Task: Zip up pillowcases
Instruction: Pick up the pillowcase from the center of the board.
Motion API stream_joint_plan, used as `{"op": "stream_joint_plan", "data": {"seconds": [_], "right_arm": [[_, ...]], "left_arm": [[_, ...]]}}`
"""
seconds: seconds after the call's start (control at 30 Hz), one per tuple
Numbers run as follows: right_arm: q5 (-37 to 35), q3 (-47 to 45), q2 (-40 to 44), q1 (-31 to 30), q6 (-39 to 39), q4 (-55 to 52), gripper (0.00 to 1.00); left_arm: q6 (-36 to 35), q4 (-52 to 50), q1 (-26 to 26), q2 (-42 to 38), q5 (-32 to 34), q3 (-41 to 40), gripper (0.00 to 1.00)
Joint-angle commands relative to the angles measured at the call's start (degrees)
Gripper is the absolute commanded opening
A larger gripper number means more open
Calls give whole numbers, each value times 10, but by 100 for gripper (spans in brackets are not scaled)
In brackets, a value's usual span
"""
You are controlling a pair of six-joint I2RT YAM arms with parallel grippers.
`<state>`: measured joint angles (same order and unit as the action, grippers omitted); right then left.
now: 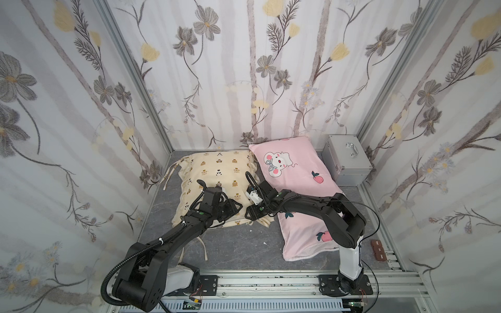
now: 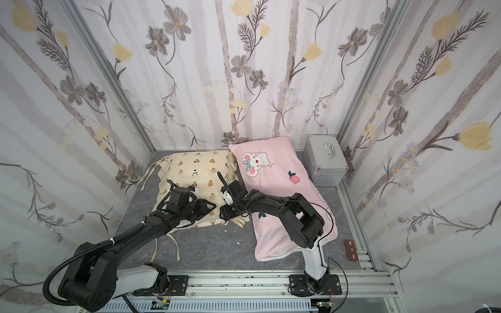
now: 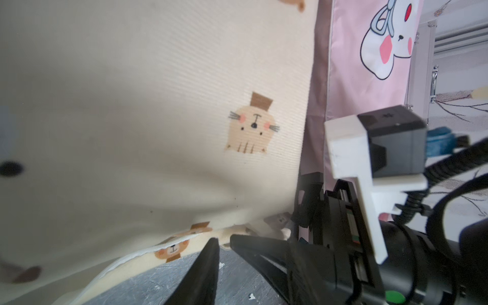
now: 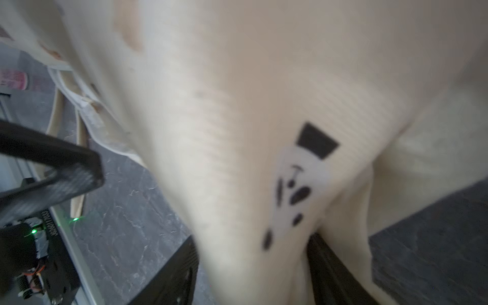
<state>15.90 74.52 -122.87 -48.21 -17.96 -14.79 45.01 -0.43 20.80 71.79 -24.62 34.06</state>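
Right pincer (image 4: 252,237) gapes around cream pillowcase (image 4: 237,105), seen wrist-only; left pincer (image 3: 224,239) slightly parted, empty.

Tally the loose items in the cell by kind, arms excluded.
Pillowcases: 2, the cream pillowcase and the pink pillowcase
Silver metal case: 1
Brown block: 1
Total: 4

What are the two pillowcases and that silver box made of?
Cream pillowcase: matte, finely ribbed woven cloth, probably cotton. Pink pillowcase: smoother cloth with a faint sheen, perhaps polyester. Silver box: brushed-looking metal panels, likely aluminium, with a shiny handle.
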Motion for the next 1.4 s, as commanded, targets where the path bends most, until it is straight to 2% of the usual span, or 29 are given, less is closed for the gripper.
{"op": "stream_joint_plan", "data": {"seconds": [0.0, 0.2, 0.3, 0.37, 0.47, 0.63, 0.77, 0.9, 1.07, 1.23, 1.37], "right_arm": [[-38, -4, -4, -2, -10, 8, 61], [-16, -11, -14, -6, -12, 6, 58], [-17, -21, -18, -11, -15, 12, 59], [-25, -25, -24, -10, -22, 18, 56], [-16, -25, -29, -10, -27, 25, 47], [-14, -26, -17, -10, -28, 24, 14], [4, -26, -2, -9, -25, 20, 9], [79, -29, 28, -4, -36, 37, 5], [186, -67, 75, 14, -57, 131, 1], [234, -136, 108, 27, -59, 264, 0], [284, -201, 112, 56, -127, 421, 0]], "left_arm": [[9, 25, -1, 1, 9, -3, 41], [39, 56, 3, 2, 1, -28, 38], [46, 56, 10, -5, 8, -38, 36], [47, 53, 11, -10, 12, -41, 35], [58, 60, 14, -9, 9, -44, 33], [86, 98, 27, -3, 6, -60, 31], [101, 128, 36, 21, -2, -63, 31], [126, 186, 42, 45, -18, -69, 30], [152, 243, 42, 65, -33, -83, 30], [156, 246, 41, 58, -32, -84, 35], [157, 246, 41, 51, -34, -89, 39]]}}
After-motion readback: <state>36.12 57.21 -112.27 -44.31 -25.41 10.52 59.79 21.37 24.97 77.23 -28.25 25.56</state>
